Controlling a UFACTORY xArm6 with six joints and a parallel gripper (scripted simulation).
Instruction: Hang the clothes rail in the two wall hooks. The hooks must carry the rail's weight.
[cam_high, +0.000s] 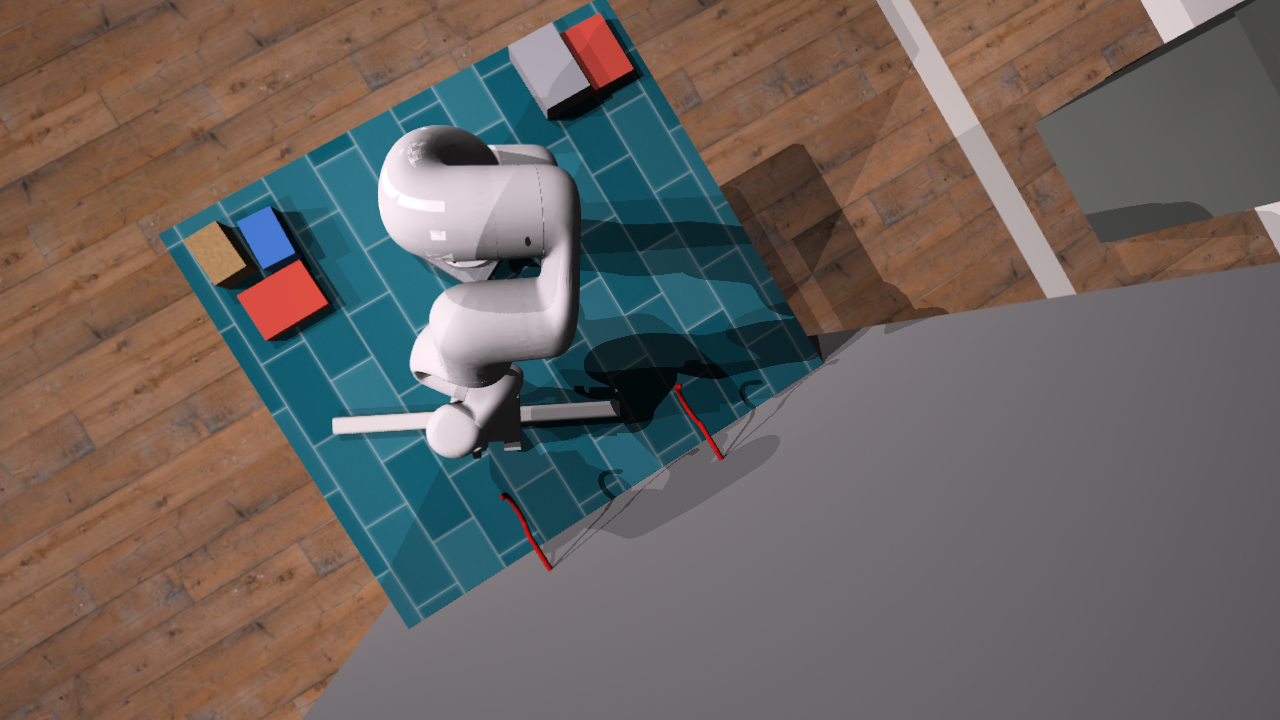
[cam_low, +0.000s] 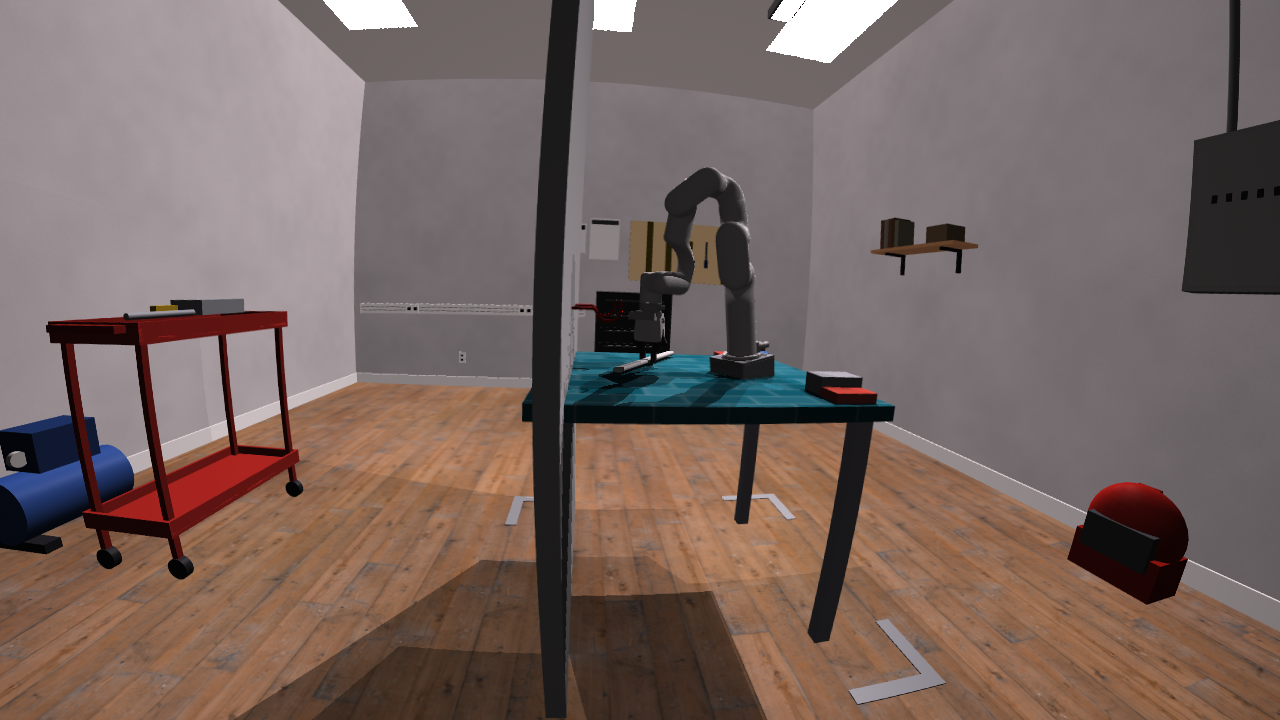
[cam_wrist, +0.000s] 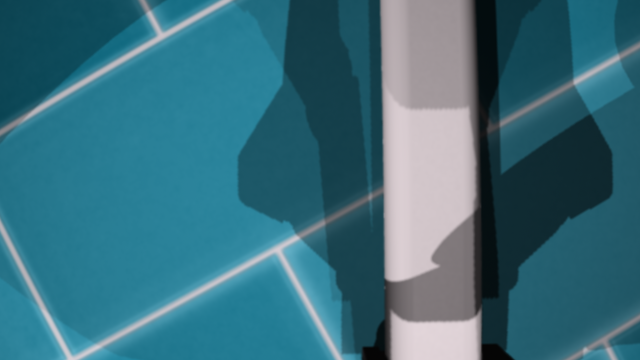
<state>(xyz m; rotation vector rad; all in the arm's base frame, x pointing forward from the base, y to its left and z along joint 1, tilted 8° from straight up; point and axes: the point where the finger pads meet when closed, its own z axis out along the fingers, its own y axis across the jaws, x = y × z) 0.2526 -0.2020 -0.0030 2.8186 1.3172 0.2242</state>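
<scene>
The clothes rail (cam_high: 375, 423) (cam_low: 637, 362) (cam_wrist: 430, 175) is a pale grey bar lying level and low over the teal table (cam_high: 295, 385) (cam_low: 716, 402). I cannot tell whether it touches the top. My gripper (cam_high: 503, 420) (cam_low: 646, 351) (cam_wrist: 430, 352) points straight down and is shut on the rail a little past its middle; only the dark finger ends show at the bottom edge of the wrist view. Two red wall hooks (cam_high: 528, 535) (cam_high: 699, 423) stick out from the grey wall panel (cam_high: 895, 537), apart from the rail. One hook also shows in the exterior view (cam_low: 586, 307).
A tan block (cam_high: 214, 252), a blue block (cam_high: 265, 235) and a red block (cam_high: 281, 298) sit at one table corner. A grey block (cam_high: 547, 67) and a red block (cam_high: 597, 49) sit at another. The wall panel stands along the table's edge by the hooks.
</scene>
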